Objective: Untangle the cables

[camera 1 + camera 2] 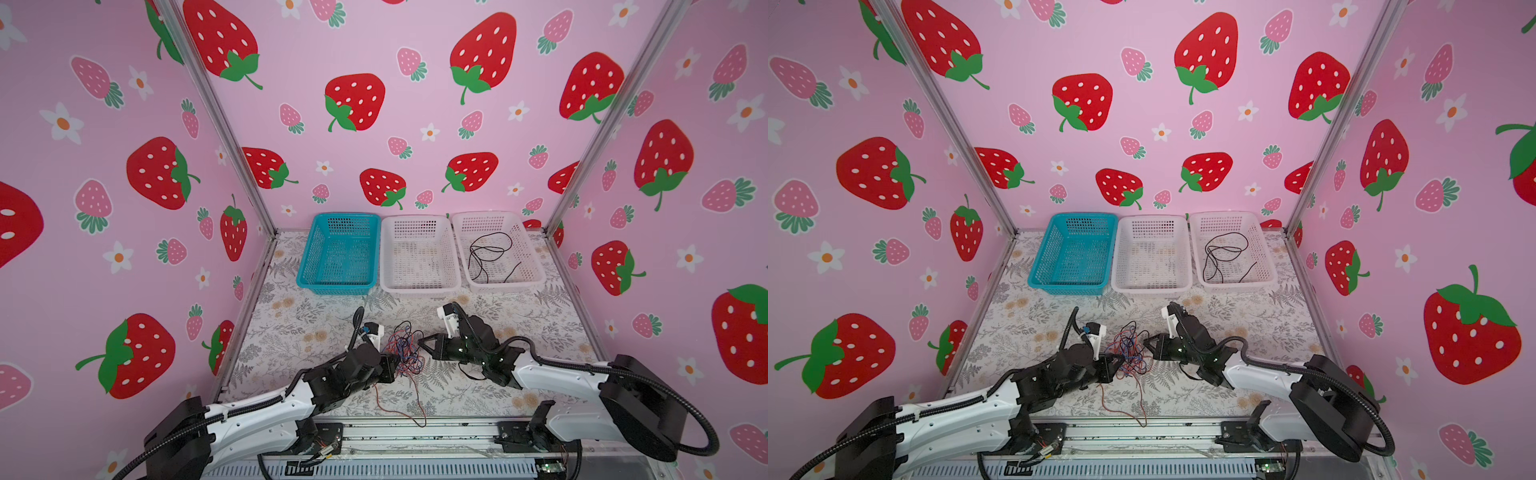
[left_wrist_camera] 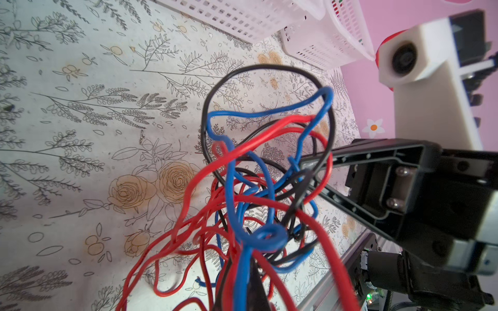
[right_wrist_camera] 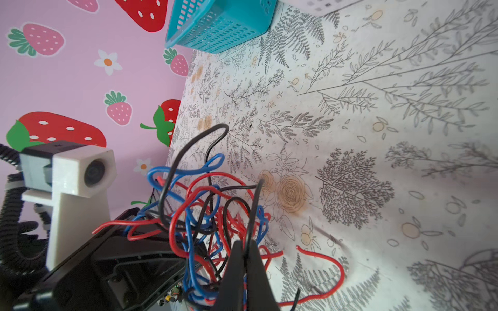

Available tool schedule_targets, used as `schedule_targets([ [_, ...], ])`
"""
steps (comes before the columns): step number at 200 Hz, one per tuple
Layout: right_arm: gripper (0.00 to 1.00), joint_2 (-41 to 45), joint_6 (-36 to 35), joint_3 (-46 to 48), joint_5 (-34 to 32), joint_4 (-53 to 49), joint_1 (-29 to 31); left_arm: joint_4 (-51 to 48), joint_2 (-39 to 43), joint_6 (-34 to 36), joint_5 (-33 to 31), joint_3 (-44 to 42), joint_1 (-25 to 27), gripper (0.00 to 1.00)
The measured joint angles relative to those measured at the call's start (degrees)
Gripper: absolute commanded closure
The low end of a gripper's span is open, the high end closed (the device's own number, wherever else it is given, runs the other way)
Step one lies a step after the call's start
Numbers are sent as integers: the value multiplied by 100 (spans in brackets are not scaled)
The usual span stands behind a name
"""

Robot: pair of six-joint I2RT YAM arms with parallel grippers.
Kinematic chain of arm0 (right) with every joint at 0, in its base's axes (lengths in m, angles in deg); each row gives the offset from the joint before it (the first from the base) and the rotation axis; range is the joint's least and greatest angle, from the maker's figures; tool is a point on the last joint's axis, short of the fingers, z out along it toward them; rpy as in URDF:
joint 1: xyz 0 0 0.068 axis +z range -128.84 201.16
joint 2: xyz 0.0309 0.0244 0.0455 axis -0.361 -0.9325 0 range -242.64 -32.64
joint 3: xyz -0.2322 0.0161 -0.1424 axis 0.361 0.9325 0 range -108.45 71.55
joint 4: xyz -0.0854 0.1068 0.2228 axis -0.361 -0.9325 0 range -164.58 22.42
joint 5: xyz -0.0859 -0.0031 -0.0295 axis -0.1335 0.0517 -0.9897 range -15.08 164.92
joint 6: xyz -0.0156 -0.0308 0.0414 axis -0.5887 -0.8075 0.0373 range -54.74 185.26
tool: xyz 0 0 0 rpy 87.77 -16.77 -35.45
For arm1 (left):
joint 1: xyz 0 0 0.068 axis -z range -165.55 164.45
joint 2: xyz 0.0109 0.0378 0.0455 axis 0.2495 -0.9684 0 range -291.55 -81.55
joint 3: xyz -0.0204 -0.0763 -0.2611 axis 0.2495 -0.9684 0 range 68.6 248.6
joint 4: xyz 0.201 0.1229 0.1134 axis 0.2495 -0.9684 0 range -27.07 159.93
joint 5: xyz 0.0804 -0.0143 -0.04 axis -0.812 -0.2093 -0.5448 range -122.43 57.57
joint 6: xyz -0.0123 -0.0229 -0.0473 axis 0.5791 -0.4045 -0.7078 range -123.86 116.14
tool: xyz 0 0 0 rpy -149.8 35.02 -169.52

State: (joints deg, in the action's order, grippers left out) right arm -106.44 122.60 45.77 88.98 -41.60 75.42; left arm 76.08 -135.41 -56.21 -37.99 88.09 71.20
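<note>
A knot of thin red, blue and black cables [image 1: 405, 349] [image 1: 1129, 349] hangs just above the flowered table between my two grippers. My left gripper [image 1: 392, 362] [image 1: 1119, 362] is shut on the cables from the left; in the left wrist view red, blue and black strands [image 2: 256, 188] run into its jaws and hide them. From the right, my right gripper [image 1: 419, 343] [image 1: 1145, 341] [image 3: 246, 251] is shut on a black cable [image 3: 254, 204] that rises from between its fingertips. A red strand [image 1: 399, 411] trails toward the front rail.
Three baskets stand in a row at the back: a blue one [image 1: 307, 266], a white one [image 1: 419, 287] and a second white one [image 1: 536, 266] holding a loose black cable [image 1: 488, 251]. A metal rail [image 1: 415, 432] runs along the front edge. Pink walls close in three sides.
</note>
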Motion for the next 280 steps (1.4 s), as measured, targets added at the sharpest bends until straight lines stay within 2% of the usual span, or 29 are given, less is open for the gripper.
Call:
schedule_targets([
  [33,100,398,-199,-55,-470,-533,2,4,83,-2,0,-28,15,100],
  [74,100,1115,-702,-544,-1329,-1687,-57,48,203,-20,0,-61,15,100],
  [122,100,1904,-1473,-1530,-2280,-3289,-581,138,345,-44,-46,-129,15,100],
  [155,100,2295,-1961,-2234,-2577,-4232,-933,367,413,-46,-46,-138,22,100],
  [201,100,2264,-2566,-3423,-2793,-5320,-1058,844,431,-46,-37,-138,42,100],
  [246,100,2028,-3051,-4826,-3071,-5866,-1126,1023,245,-44,-22,-136,50,100],
  [280,100,1709,-3364,-5394,-3130,-6269,-1128,1215,133,-42,7,-122,52,100],
])
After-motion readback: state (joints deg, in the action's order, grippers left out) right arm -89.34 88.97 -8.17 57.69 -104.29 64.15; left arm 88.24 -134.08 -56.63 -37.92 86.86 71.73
